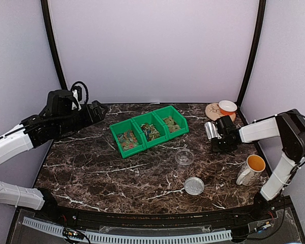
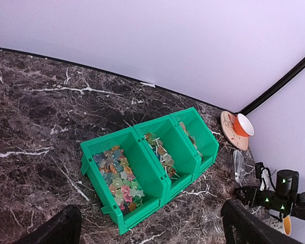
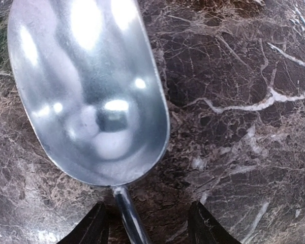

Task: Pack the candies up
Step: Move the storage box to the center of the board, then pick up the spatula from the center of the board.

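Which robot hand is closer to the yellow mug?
The right gripper. It hovers just up-left of the mug, by the metal scoop. The left gripper is far across the table, beyond the green bins.

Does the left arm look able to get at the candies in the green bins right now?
Probably yes: the left gripper hangs open to the left of the green bins, whose tops are open, with nothing between it and the candies.

Polished dark marble-look table point(image 1: 117, 173) with plastic, metal and ceramic items.
The scoop point(image 3: 86, 86) is smooth, mirror-bright metal, reflecting lights. Three green bins point(image 2: 147, 168) look like matt moulded plastic; the candies point(image 2: 117, 178) inside have a glossy, translucent look. A small jar point(image 1: 184, 156) is clear plastic or glass, its lid point(image 1: 194, 185) dull grey. The mug point(image 1: 251, 170) and the saucer point(image 1: 213, 111) appear glazed ceramic.
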{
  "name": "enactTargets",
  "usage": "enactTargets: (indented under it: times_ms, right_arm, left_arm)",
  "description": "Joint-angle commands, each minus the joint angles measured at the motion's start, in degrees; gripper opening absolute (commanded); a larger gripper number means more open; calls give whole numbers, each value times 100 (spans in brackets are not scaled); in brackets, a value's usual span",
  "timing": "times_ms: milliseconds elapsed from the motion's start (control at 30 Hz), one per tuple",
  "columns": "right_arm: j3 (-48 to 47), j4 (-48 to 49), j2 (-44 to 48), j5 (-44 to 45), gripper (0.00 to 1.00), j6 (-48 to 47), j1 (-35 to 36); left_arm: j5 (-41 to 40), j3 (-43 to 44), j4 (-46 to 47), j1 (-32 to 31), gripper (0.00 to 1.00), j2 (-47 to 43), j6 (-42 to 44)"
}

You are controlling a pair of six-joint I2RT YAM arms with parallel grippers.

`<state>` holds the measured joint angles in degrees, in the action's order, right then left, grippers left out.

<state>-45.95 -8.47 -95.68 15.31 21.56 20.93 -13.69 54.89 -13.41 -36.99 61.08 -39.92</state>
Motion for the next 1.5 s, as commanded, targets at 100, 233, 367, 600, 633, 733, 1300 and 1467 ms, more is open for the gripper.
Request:
enactTargets:
  times_ms: [100, 233, 367, 600, 633, 733, 1300, 1467]
  right_arm:
    - [-203, 127, -293, -228, 49, -165, -53]
    - [-284, 127, -395, -310, 40, -196, -63]
    - [-300, 102, -409, -372, 22, -233, -61]
    - [-327, -90, -257, -263, 1, -294, 38]
    - [-363, -149, -234, -212, 0, -331, 93]
    - [-514, -368, -125, 44, 0, -486, 331]
    - [-1381, -1130, 1331, 212, 0, -1619, 2056]
    - [-1523, -1147, 1316, 338, 0, -2052, 2699]
  left_arm:
    - [-165, -390, -233, -1, 99, -511, 728]
    - [-307, -741, -246, 0, 99, -926, 763]
    - [-260, -1044, -96, -1, 99, -1425, 947]
    - [-291, -934, -421, 0, 99, -1572, 1524]
    - [-274, -883, -488, -1, 99, -1501, 1583]
    - [-106, -748, -592, -1, 99, -1262, 1761]
    - [972, -466, -288, 2, 98, -737, 2529]
    - [1221, -454, -302, -1, 95, -534, 2532]
